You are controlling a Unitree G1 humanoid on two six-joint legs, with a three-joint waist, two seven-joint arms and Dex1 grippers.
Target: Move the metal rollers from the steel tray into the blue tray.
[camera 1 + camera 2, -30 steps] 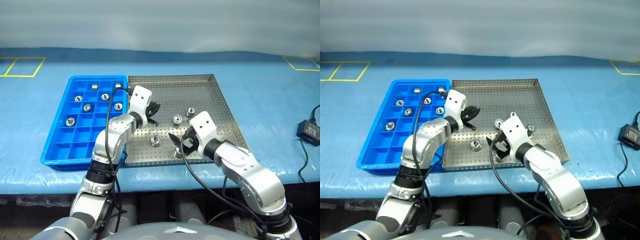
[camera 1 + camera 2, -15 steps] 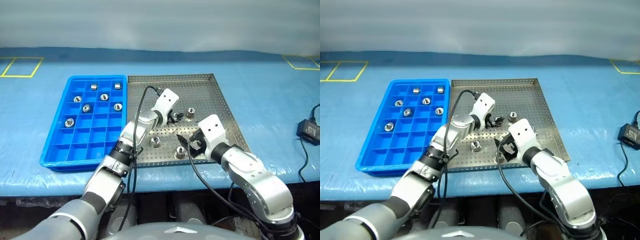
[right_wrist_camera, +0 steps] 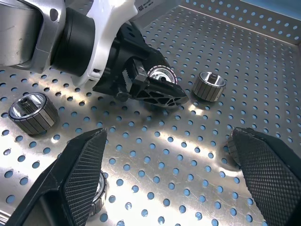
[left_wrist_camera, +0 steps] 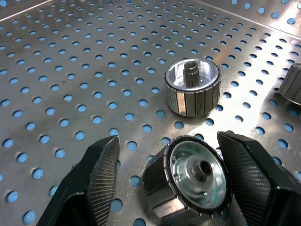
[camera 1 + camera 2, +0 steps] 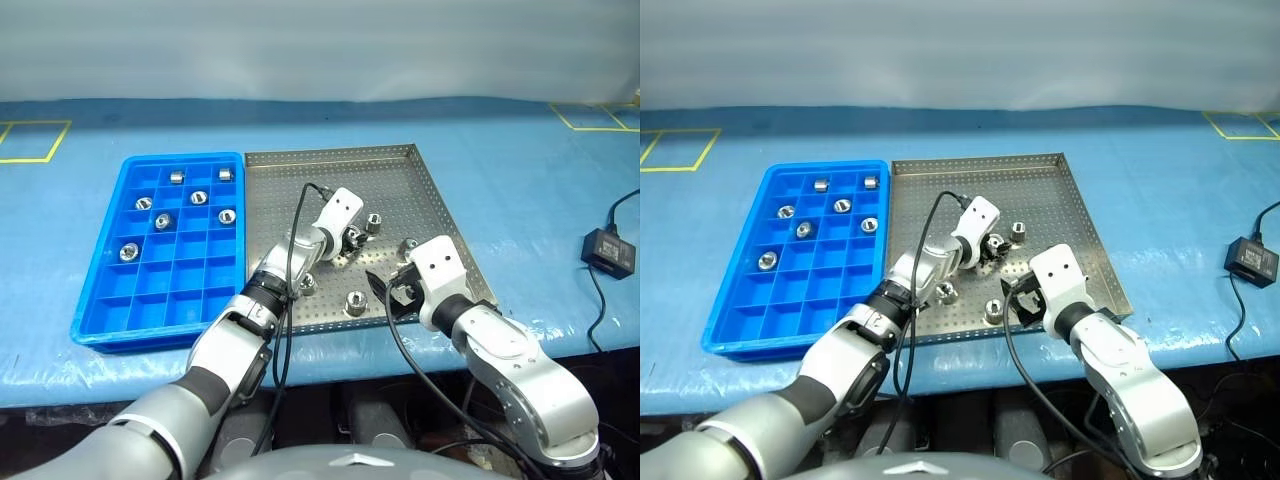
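**Two fingers astride one roller: closing the left grip**

Five metal rollers lie loose on the steel tray (image 5: pixel 400 180); seven more already sit in separate compartments of the blue tray (image 5: pixel 100 300).

Nearest the robot, the right gripper (image 5: pixel 392 290) hovers over the tray's near right part with its fingers spread wide and nothing between them. A loose roller (image 5: pixel 354 302) lies just beside it, toward the tray's near edge.

Farther in, the left arm reaches across to the tray's middle, its gripper (image 5: pixel 350 240) pitched forward and down. Its fingers (image 4: pixel 101 176) stand apart on either side of the target roller (image 4: pixel 195 176), with a visible gap on only one flank; no clamp is made yet. Judged best practice: centre the roller between the pads, close squarely on its ribbed wall, and lift straight up so it does not skid across the perforated floor.

A second roller (image 4: pixel 193 87) stands just beyond the target; the closing fingers should clear it.
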